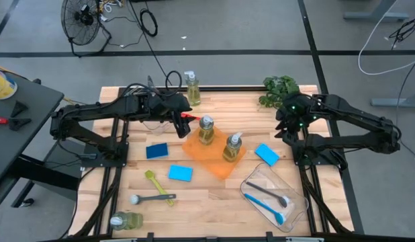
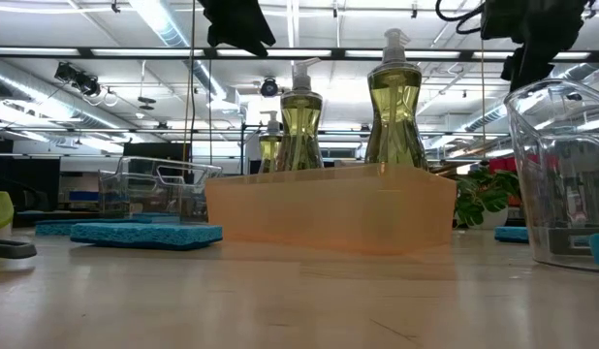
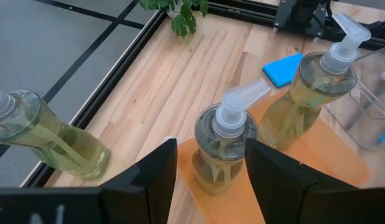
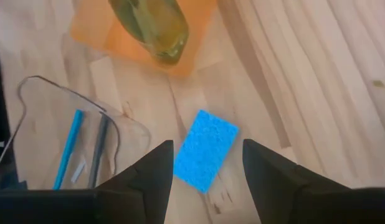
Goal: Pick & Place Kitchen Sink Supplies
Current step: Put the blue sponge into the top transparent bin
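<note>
Two clear pump bottles (image 1: pixel 206 130) (image 1: pixel 233 146) of yellowish soap stand upright in a shallow orange bin (image 1: pixel 214 161). A third bottle (image 1: pixel 191 87) stands at the far edge, and another (image 1: pixel 125 220) lies on its side near the near-left corner. My left gripper (image 3: pixel 211 149) is open to the left of the left bottle (image 3: pixel 225 143) in the bin, its fingers short of the pump head, touching nothing. My right gripper (image 4: pixel 208 152) is open above a blue sponge (image 4: pixel 206 149), which lies flat on the table right of the orange bin.
Two more blue sponges (image 1: pixel 156 150) (image 1: pixel 180 173) lie left of the orange bin. A yellow-green brush (image 1: pixel 154 181) and a grey brush (image 1: pixel 150 198) lie near the near edge. A clear bin (image 1: pixel 298 202) holds a blue and a dark brush. A leafy plant (image 1: pixel 278 91) sits at the far right.
</note>
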Motion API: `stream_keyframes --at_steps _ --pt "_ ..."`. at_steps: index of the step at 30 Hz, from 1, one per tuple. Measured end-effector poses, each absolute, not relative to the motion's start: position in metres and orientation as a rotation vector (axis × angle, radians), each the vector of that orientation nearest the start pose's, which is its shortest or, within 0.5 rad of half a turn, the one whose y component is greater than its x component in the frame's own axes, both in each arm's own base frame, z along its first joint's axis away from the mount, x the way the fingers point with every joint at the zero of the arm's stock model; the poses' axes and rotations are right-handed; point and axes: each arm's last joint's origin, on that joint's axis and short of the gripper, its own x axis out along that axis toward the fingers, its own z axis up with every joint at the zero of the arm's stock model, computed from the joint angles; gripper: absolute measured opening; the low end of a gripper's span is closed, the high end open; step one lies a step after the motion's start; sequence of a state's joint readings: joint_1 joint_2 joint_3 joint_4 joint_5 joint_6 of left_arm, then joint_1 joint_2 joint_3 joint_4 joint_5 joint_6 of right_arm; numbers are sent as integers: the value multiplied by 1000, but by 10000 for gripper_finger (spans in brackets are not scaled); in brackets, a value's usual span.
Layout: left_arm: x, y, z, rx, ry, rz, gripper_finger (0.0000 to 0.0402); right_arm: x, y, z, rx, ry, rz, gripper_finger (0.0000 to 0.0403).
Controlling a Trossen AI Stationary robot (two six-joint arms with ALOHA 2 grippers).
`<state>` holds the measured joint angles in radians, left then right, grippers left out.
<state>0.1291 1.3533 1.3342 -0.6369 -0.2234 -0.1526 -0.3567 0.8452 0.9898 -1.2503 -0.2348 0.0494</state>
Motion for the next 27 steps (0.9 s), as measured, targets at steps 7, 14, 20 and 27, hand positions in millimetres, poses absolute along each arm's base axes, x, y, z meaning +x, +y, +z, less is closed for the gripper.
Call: stream_keyframes --at_steps 7,14,20,27 --pt "282 43 358 -113 632 389 193 120 -33 279 428 1143 -185 191" --pt "282 43 358 -115 631 389 193 128 -32 236 548 1143 -251 191" --pt "282 43 358 -115 631 389 193 136 -31 209 613 1064 -279 191" --pt "282 43 358 -115 631 390 193 136 -30 183 591 1046 -370 191"
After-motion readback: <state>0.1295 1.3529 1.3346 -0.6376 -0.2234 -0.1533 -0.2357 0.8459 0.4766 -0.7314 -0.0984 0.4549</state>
